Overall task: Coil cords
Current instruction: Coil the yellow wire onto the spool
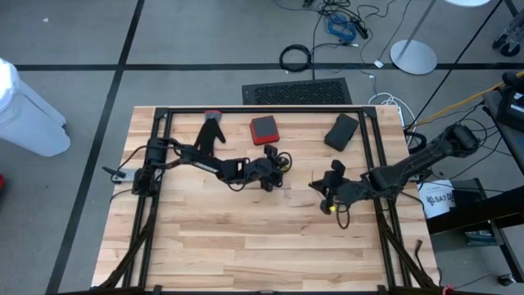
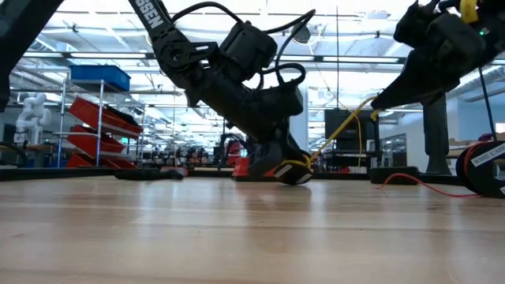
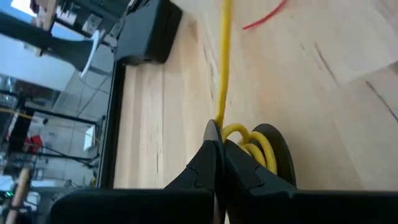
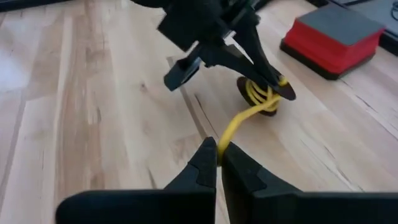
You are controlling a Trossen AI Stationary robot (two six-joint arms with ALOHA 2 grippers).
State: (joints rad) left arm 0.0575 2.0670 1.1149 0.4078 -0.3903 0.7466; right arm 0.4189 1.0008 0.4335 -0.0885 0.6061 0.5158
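Observation:
The yellow cord (image 4: pixel 239 124) runs from a small coil of loops (image 3: pixel 252 140) up to my right gripper (image 4: pixel 217 149), which is shut on it above the table, right of centre (image 1: pixel 323 190). My left gripper (image 3: pixel 217 134) is shut on the cord at the coil, low over the table's middle (image 2: pixel 290 172). The loops lie against a dark round piece (image 3: pixel 277 152). A thin red cord (image 3: pixel 264 15) lies loose on the wood (image 2: pixel 418 183). The short black cord cannot be made out. My left gripper pinches the yellow cord between its two fingertips where the straight run leaves the loops (image 3: pixel 219 121). The fingers slant down toward the table, and the coil sits beside them at table level (image 2: pixel 300 167). My right gripper pinches the cord's straight run (image 4: pixel 222 140) between its two fingertips, some way from the coil. The fingers slant down from the table's right side. The held stretch is lifted clear and rises nearly straight from the coil to the fingers (image 2: pixel 347 126).
A red-and-grey box (image 1: pixel 264 129), a black box (image 1: pixel 341 131) and a black glove (image 1: pixel 211 131) lie along the far side of the table. A wire spool (image 2: pixel 483 166) stands at the right. A black frame (image 1: pixel 262 111) borders the table.

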